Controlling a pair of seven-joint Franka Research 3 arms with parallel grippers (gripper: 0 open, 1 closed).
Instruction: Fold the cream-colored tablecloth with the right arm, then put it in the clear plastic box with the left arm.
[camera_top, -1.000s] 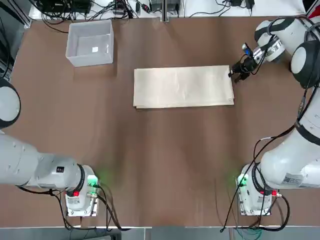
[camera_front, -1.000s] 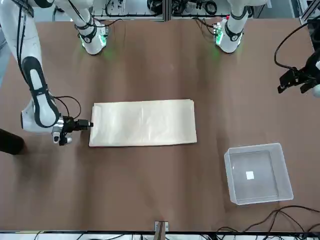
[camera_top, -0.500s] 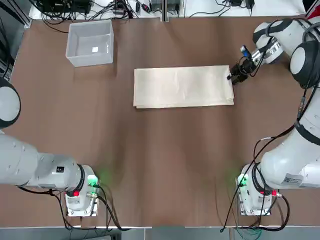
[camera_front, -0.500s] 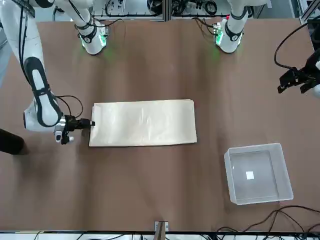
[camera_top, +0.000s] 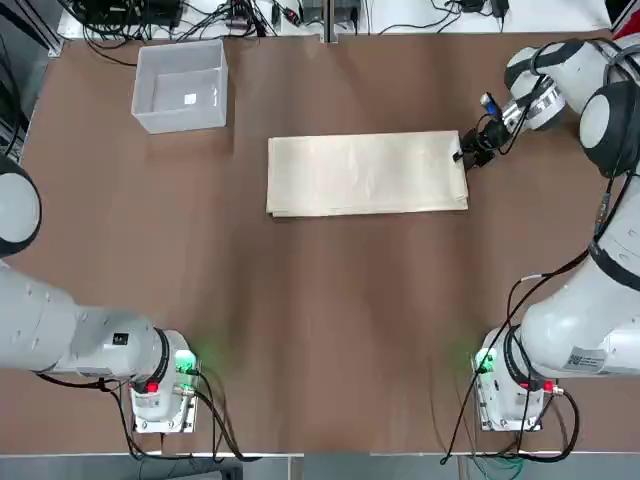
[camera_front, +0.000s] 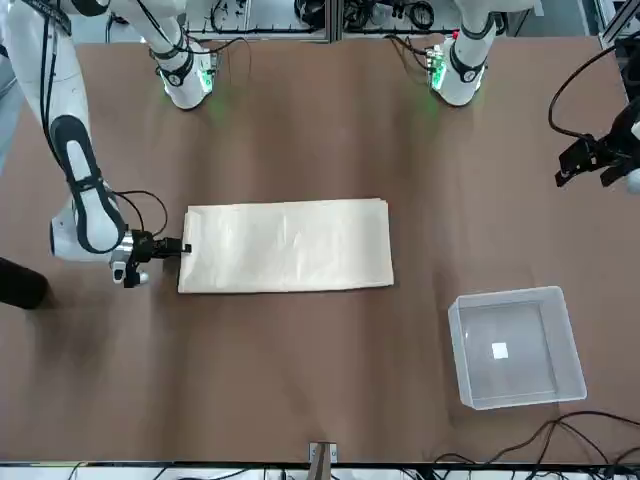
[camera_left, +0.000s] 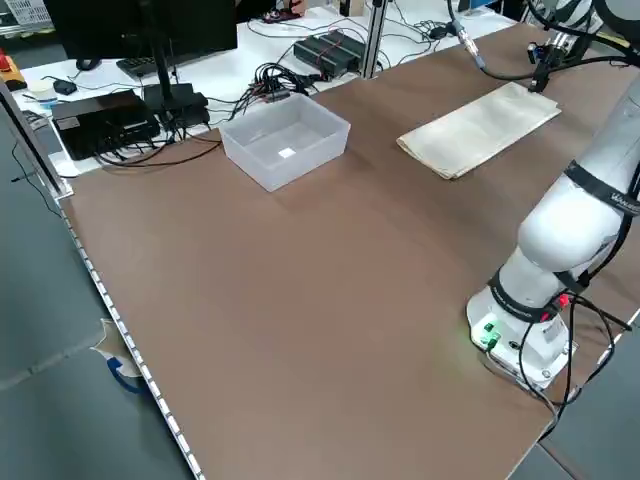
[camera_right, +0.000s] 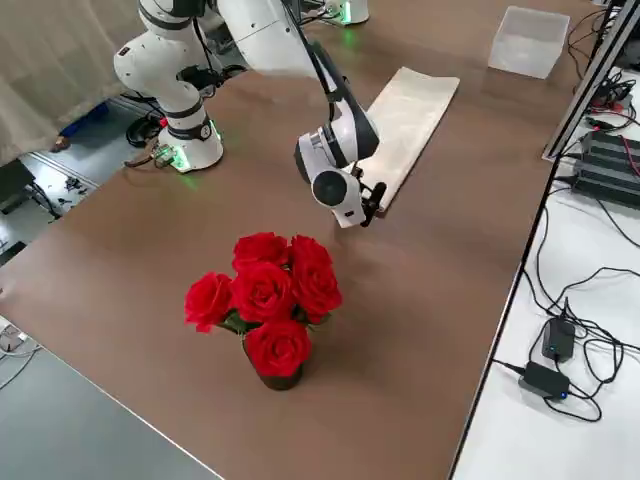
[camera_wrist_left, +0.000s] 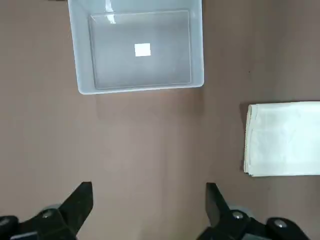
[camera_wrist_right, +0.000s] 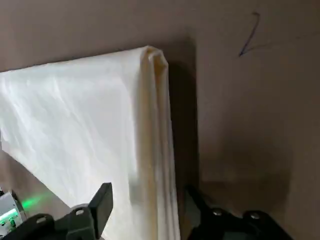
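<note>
The flat, folded, pale cream fabric tablecloth (camera_top: 366, 174) lies mid-tabletop. The right arm's dark pincer (camera_top: 463, 157) sits low at the tablecloth's short end, its fingers (camera_wrist_right: 102, 200) spread astride that layered edge, not pinching.

White arms (camera_top: 590, 310) — black cables, green-lit bases

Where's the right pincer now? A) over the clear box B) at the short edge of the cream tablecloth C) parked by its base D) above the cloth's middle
B: the right pincer sits at the short edge of the cream tablecloth, its fingers straddling the layered edge; the clear box stands far across the table.
</note>
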